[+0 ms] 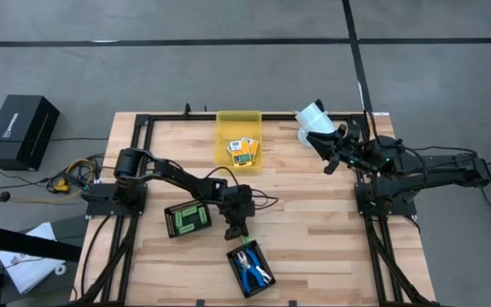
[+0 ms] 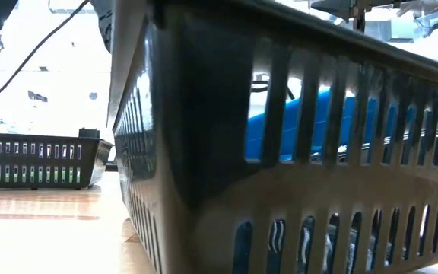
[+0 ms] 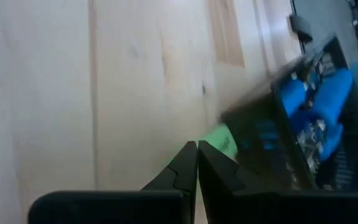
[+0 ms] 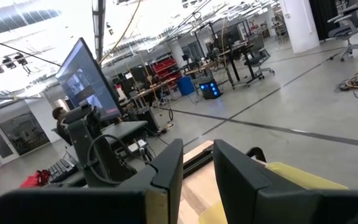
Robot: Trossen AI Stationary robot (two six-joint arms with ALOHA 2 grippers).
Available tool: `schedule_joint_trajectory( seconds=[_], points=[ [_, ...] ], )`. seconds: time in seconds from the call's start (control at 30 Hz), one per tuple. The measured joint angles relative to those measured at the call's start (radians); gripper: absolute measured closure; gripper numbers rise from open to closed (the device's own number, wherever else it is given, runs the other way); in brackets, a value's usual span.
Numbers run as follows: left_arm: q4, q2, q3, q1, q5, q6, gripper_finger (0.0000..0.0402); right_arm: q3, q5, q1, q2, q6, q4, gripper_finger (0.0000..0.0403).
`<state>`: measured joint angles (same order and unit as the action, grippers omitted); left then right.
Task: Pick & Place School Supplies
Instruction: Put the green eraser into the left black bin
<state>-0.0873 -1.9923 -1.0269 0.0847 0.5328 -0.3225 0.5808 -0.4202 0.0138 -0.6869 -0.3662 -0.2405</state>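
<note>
My left gripper [image 1: 235, 230] [image 3: 197, 148] is shut and slants down to the table. Its fingertips are right beside a light-green stick [image 3: 219, 140] [image 1: 247, 241], which lies flat on the wood against the far end of a black tray [image 1: 231, 256]. Blue-handled pliers [image 1: 250, 271] [image 3: 319, 106] lie in that tray. A second black tray [image 1: 174, 213] to its left holds green sticks [image 1: 190, 220]. Yellow-orange boxes [image 1: 244, 152] lie in the yellow bin [image 1: 239, 115] at the far edge. My right gripper [image 1: 324, 152] [image 4: 197, 155] waits raised at the far right, slightly open and with nothing in it. My left gripper's shut fingertips [image 3: 185, 155] come slanting down from the table's far left, beside the green stick's near end [image 3: 213, 138]. I cannot tell whether they touch it. The stick lies flat on the table.
In the low view the pliers tray wall [image 2: 280, 190] fills the near foreground, and the other tray [image 2: 36, 160] stands behind it on the left. A white object [image 1: 314, 118] sits by the far right corner. Bare wood stretches between the trays and the right arm's base.
</note>
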Motion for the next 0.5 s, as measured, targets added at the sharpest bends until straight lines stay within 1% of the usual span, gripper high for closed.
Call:
schedule_joint_trajectory(
  seconds=[0.23,0.5],
  points=[
    [0.002,-0.004,-0.013,-0.008,0.0,-0.004,0.0394,0.0,0.0,0.016,0.0,-0.001,0.0,0.0321],
    [0.009,-0.004,-0.009,-0.007,0.029,-0.003,0.0394,0.0,0.001,0.042,0.0,-0.001,0.005,0.0321]
  ],
)
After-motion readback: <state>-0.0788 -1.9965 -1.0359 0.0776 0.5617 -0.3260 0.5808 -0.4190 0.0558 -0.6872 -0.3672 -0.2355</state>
